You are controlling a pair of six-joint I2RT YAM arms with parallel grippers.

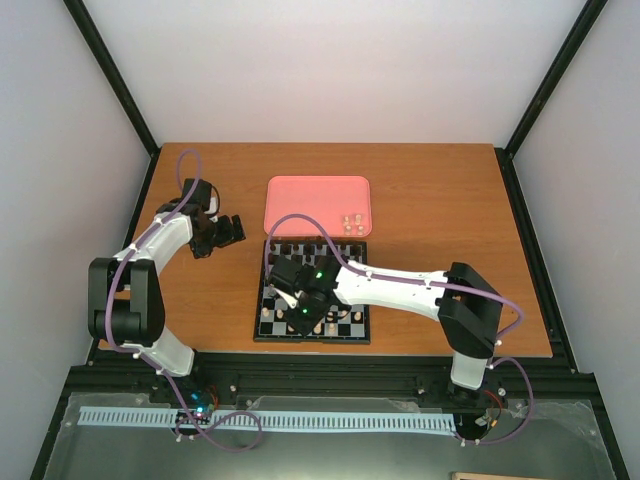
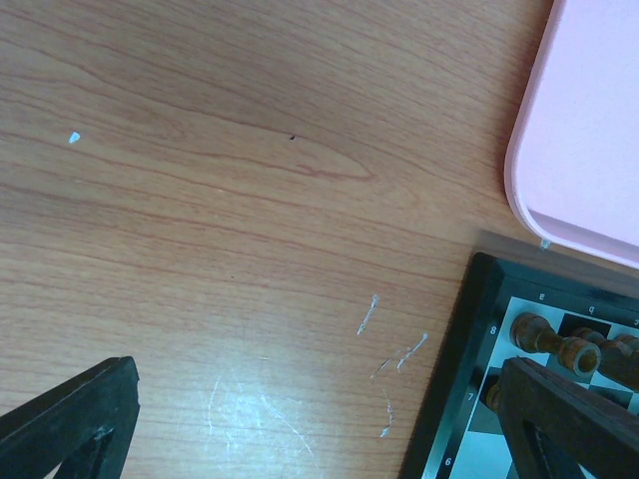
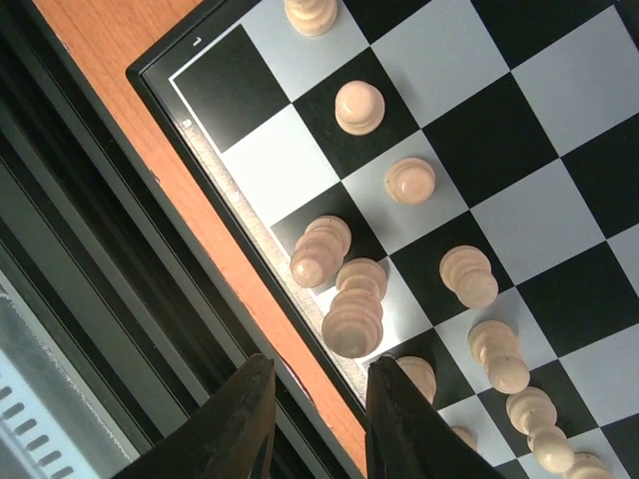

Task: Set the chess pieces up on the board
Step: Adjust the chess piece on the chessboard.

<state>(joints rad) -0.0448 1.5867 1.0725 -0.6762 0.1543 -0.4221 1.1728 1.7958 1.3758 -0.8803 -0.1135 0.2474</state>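
The checkered board (image 1: 345, 300) lies on the wooden table in front of the pink tray. Cream-white chess pieces (image 3: 351, 317) stand on its two near rows; a few more (image 1: 352, 222) lie in the tray. My right gripper (image 3: 315, 424) is open and empty, hovering over the board's near edge (image 3: 250, 235) just short of a tall cream piece; in the top view the gripper (image 1: 300, 322) is over the board's near left part. My left gripper (image 2: 319, 439) is open and empty over bare table left of the board's far left corner (image 2: 469, 329), also seen in the top view (image 1: 228, 231).
The pink tray (image 1: 300, 200) sits behind the board; its corner shows in the left wrist view (image 2: 589, 130). Dark brown pieces (image 2: 559, 347) stand along the board's far row. The black metal frame rail (image 3: 90, 299) runs just past the table's near edge.
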